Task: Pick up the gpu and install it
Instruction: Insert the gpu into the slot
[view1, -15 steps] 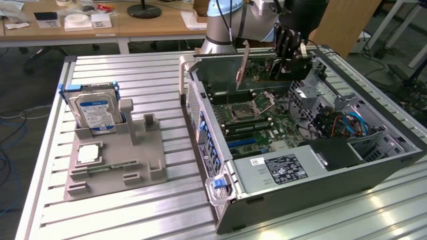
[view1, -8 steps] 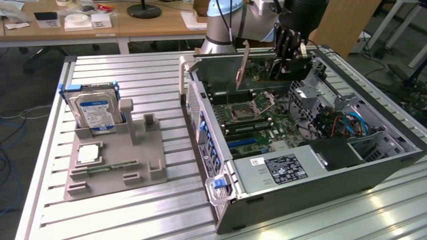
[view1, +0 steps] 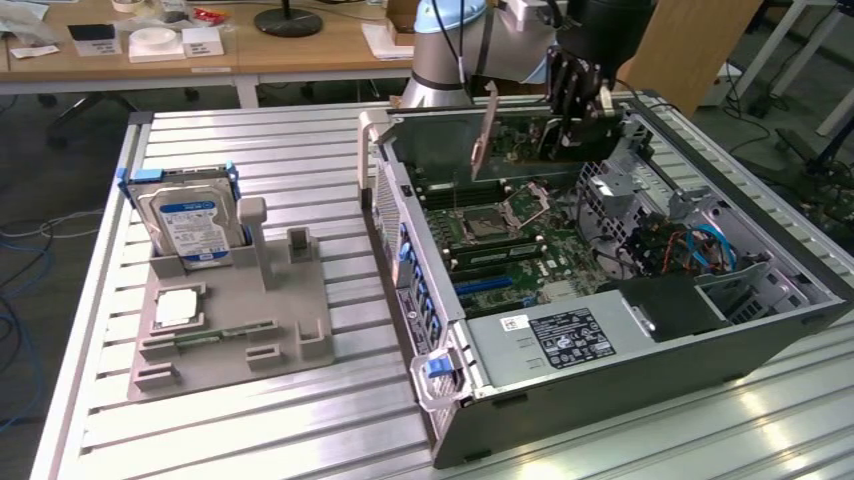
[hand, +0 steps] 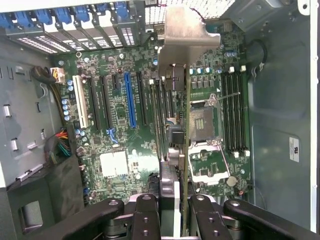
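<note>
I have the end effector (hand: 174, 212) clamped on the gpu (hand: 185, 120), which hangs edge-down beneath it over the open case (view1: 601, 385) and, by my reading, is not yet seated. To do this well I'd keep the card plumb and square to the motherboard (hand: 117, 150) below. No twisting, no forcing. The card is thin and dark-backed, with a silvery bracket (hand: 187, 35) at its far end.

Wooden desks (view1: 310, 58) behind slatted metal table (view1: 267, 430)
</note>
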